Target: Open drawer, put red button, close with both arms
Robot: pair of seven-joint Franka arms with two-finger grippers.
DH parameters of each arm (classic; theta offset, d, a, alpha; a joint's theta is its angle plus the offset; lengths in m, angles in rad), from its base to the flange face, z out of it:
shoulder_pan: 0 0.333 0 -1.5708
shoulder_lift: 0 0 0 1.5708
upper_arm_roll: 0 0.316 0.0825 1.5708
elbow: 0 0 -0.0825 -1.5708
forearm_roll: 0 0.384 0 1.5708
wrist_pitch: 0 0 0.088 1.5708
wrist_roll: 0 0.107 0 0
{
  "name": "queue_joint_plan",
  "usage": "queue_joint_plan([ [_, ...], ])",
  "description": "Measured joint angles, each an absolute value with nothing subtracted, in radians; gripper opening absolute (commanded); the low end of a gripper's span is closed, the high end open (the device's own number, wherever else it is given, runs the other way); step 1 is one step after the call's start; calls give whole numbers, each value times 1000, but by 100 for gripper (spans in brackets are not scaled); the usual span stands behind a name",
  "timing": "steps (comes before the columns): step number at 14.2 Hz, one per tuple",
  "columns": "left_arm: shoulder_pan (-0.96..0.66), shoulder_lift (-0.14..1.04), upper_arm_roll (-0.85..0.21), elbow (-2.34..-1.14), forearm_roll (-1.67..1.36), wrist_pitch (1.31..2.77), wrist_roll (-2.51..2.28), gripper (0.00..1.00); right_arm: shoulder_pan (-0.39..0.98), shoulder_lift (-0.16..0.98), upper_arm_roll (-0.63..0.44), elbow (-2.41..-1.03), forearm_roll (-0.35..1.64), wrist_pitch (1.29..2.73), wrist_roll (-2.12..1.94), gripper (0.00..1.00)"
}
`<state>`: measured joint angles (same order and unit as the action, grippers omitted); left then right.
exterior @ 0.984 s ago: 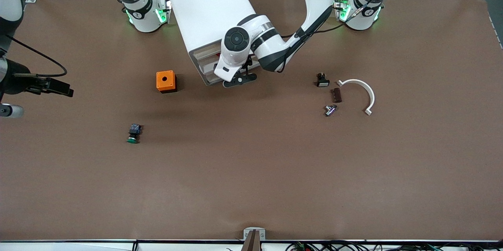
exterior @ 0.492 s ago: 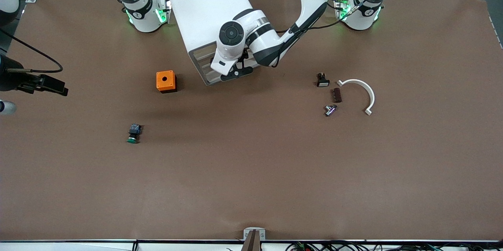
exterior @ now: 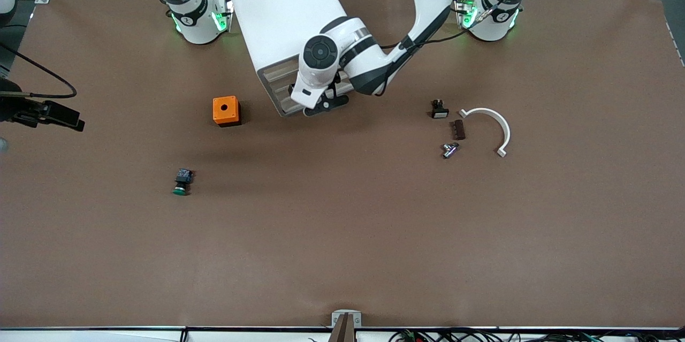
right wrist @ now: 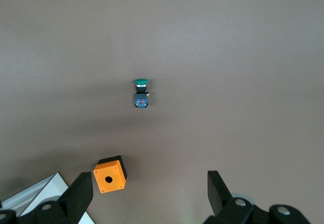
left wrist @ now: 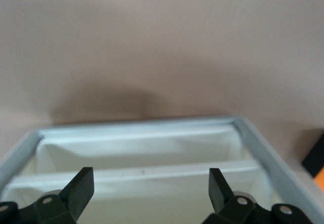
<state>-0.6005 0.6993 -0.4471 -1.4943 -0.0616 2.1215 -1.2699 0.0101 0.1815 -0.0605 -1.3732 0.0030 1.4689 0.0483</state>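
Note:
The red button is not visible in any view. The white drawer cabinet (exterior: 283, 15) stands between the arms' bases. My left gripper (exterior: 325, 105) is at the cabinet's front, low and open. In the left wrist view its open gripper (left wrist: 149, 183) is over the cabinet's grey-framed front, and nothing is between the fingers. My right gripper (exterior: 72, 121) is high in the air over the right arm's end of the table. It is open and empty in the right wrist view (right wrist: 149, 188).
An orange box with a hole (exterior: 226, 111) (right wrist: 110, 174) sits beside the cabinet. A green-capped button (exterior: 182, 181) (right wrist: 141, 92) lies nearer the front camera. Toward the left arm's end lie a small black switch (exterior: 439, 109), a brown piece (exterior: 458, 129), a metal part (exterior: 449, 150) and a white curved bracket (exterior: 492, 125).
My left gripper pushed in toward the cabinet front, then came back a little. My right gripper drifted a little up and outward, still over the right arm's end of the table.

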Motion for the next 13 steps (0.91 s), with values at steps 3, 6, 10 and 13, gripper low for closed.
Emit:
queue_joint_plan([
  [3,-476,675,-444,-1439,-34,2044,-1140,100,10,182,-61,-1373,3,1469,48,100],
  [6,-363,641,-444,-1420,18,1975,-959,100,10,182,-60,-1373,3,1469,49,100],
  [10,-257,589,-443,-1418,112,1902,-735,100,10,182,-60,-1373,3,1469,49,100],
  [13,-147,549,-441,-1416,124,1854,-517,100,10,182,-60,-1373,3,1469,49,100],
])
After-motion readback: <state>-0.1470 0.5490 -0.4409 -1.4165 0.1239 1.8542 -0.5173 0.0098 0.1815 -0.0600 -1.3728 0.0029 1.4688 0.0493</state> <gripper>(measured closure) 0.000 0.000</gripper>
